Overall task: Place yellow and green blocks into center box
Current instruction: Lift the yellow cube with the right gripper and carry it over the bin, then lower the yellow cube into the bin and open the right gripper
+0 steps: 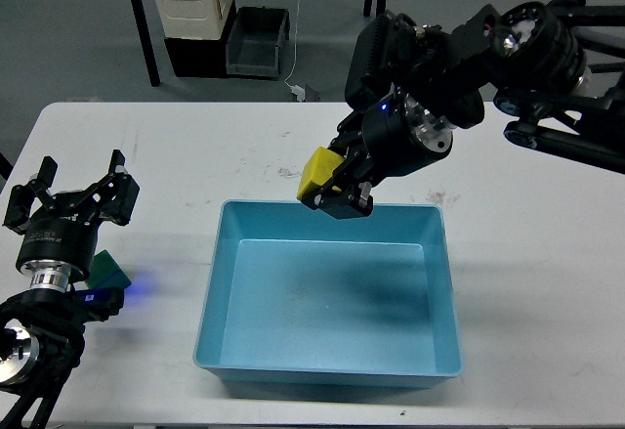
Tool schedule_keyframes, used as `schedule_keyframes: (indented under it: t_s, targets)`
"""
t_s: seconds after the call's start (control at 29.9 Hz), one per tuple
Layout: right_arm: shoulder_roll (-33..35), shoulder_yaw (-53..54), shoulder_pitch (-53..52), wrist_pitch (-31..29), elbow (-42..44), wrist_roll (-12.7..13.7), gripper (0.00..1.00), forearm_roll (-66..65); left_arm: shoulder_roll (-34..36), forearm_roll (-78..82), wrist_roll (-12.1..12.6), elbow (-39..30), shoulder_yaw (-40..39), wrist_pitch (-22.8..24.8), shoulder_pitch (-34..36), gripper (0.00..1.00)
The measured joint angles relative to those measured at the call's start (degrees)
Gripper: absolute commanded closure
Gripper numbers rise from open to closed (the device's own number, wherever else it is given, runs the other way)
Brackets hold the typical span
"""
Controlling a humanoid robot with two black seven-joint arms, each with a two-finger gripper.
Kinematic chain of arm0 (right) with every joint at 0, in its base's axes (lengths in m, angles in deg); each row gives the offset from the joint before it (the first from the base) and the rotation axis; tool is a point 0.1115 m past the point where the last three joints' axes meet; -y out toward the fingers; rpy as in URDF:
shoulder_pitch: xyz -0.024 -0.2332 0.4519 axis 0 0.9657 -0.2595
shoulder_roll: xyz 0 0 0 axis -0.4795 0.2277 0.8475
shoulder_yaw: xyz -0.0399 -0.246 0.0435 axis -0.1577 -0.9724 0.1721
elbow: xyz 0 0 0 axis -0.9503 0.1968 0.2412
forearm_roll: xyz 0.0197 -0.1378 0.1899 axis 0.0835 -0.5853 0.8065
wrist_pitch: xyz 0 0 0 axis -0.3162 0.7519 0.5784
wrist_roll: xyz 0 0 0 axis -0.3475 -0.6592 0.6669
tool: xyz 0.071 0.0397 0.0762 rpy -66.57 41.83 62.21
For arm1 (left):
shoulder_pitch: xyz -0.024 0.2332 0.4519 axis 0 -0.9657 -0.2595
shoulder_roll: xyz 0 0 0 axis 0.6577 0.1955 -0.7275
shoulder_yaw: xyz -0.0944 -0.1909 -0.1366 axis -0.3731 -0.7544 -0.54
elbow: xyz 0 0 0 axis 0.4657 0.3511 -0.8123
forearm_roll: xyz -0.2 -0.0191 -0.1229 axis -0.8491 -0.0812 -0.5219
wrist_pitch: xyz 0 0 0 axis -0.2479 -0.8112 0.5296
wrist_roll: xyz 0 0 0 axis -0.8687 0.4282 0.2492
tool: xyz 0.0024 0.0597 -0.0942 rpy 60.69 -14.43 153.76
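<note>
Over the far rim of the center box [435, 282], the right gripper [332, 187] clamps the yellow block [318, 172], so release lies just nearward and down, while the spread-fingered left gripper [68, 190] hovers above the green block [105, 270] at left.

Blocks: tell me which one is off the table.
The yellow block, held by the right gripper above the blue tray's far rim. The green block sits on the table.

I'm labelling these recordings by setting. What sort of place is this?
Probably a robotics lab or workshop: a scuffed white table on a grey floor, cream and black storage bins on the floor behind, and a light-blue tray set out for a block-sorting trial.
</note>
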Motion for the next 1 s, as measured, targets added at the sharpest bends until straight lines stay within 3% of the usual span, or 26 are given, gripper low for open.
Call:
schedule_keyframes:
  t_s: [0.27,0.5,0.67,0.7,0.87,1.0]
  targets:
    - [-4.5,-6.8,2.3,0.0,0.3,0.0,0.94,-1.5,0.3,0.0,0.1,0.1,-0.6,0.0,0.2,0.0]
    - [-6.4,-10.3,5.0,0.0,0.8,0.0,0.84,-1.8,0.4,0.0,0.0,0.5,-1.1,-0.1,0.5,0.0]
    - [-6.5,-12.0,6.1,0.0,1.4,0.0,0.53,-1.9,0.7,0.0,0.2,0.8,-1.3,-0.3,1.2,0.0]
    - [-6.5,-12.2,6.3,0.0,1.8,0.0,0.4,-1.9,1.0,0.0,0.3,0.9,-1.3,-0.3,1.3,0.0]
    - [-6.5,-12.3,7.5,0.0,3.8,0.0,0.02,-1.6,3.3,-0.3,0.8,1.1,-1.3,-0.6,2.1,0.0]
    - [-6.5,-12.3,7.7,0.0,4.2,0.0,0.02,-0.9,3.9,-0.6,0.8,1.1,-1.4,-1.5,2.4,0.0]
